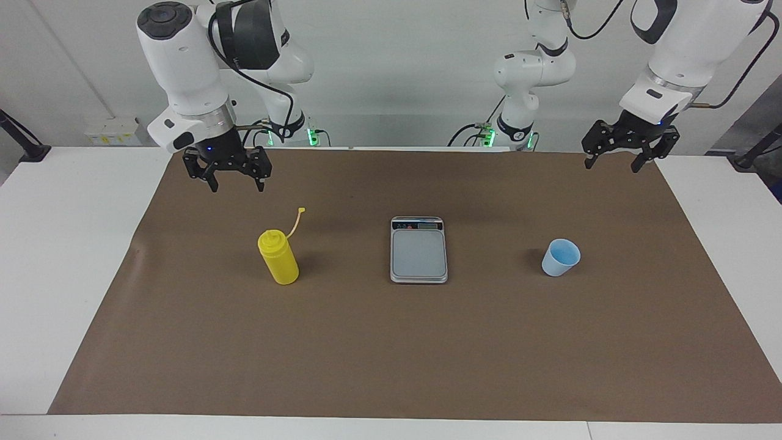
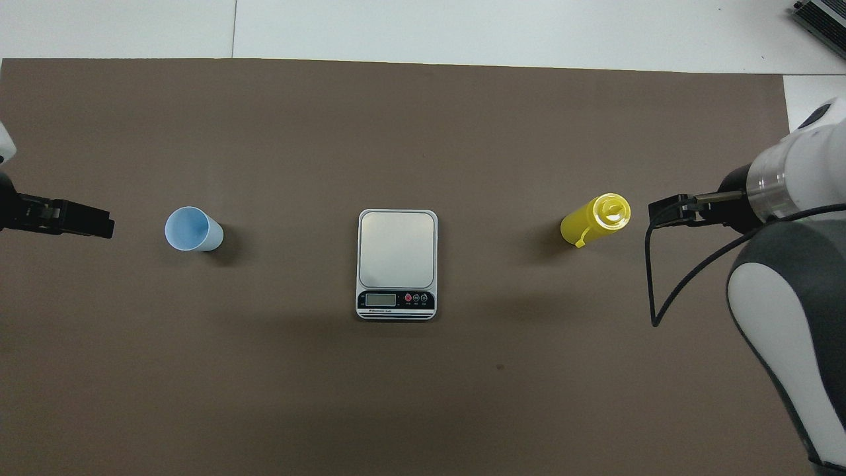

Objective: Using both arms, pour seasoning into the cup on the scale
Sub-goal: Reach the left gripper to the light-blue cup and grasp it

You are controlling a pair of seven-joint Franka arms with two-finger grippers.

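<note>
White walls back a white worktop (image 1: 73, 275) spread with a brown paper sheet (image 1: 391, 354), and three things stand in a row along the middle of it.

At the right arm's end, the right pincer (image 1: 235, 177) hangs in the air over the sheet, well in from the edge close to the robots, its fingers spread wide and holding nothing. The yellow seasoning bottle (image 1: 280, 258) stands upright on the sheet below it and about as far out from the robots, well clear of the fingertips – its cap on, its thin strap sticking up beside the nozzle.

At the left arm's end, the left pincer (image 1: 618, 160) hangs over the sheet, well in from the corner nearest the robots, likewise wide open and empty. The light blue cup (image 1: 560, 257) stands upright, mouth up, on the sheet below it and about as far out from the robots, shifted toward the table's middle, apart from the fingers.

Between bottle and cup, well apart from both pincers, lies the scale (image 1: 418, 250) – flat on the sheet, its plate bare, its display strip along the edge nearest the robots.
</note>
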